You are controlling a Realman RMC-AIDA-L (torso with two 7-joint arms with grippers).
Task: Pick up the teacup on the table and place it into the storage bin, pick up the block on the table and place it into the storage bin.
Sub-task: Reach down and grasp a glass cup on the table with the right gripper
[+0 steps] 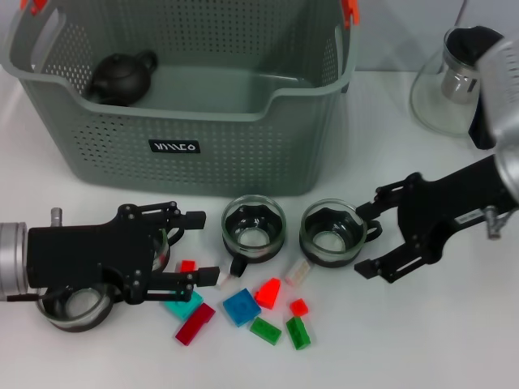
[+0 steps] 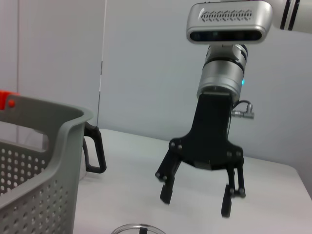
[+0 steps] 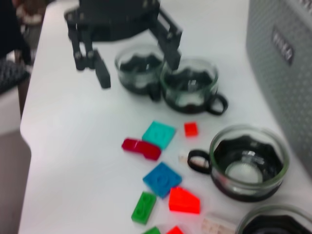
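Observation:
Two glass teacups (image 1: 253, 227) (image 1: 332, 232) stand side by side in front of the storage bin (image 1: 186, 113). My right gripper (image 1: 359, 239) is open, its fingers either side of the right teacup's handle side. It also shows open in the left wrist view (image 2: 197, 197). My left gripper (image 1: 209, 245) is open at the left, just left of the other teacup. A third teacup (image 1: 77, 306) sits under the left arm, and another (image 3: 187, 90) is partly hidden behind the left gripper (image 3: 136, 61). Coloured blocks lie in front, among them a blue block (image 1: 241, 306) and a red block (image 1: 268, 292).
A black teapot (image 1: 122, 75) lies inside the bin at its left. A glass pitcher (image 1: 450, 85) stands at the back right, behind the right arm. Teal (image 1: 185, 303), dark red (image 1: 195, 323) and green (image 1: 265, 330) blocks are scattered near the table's front edge.

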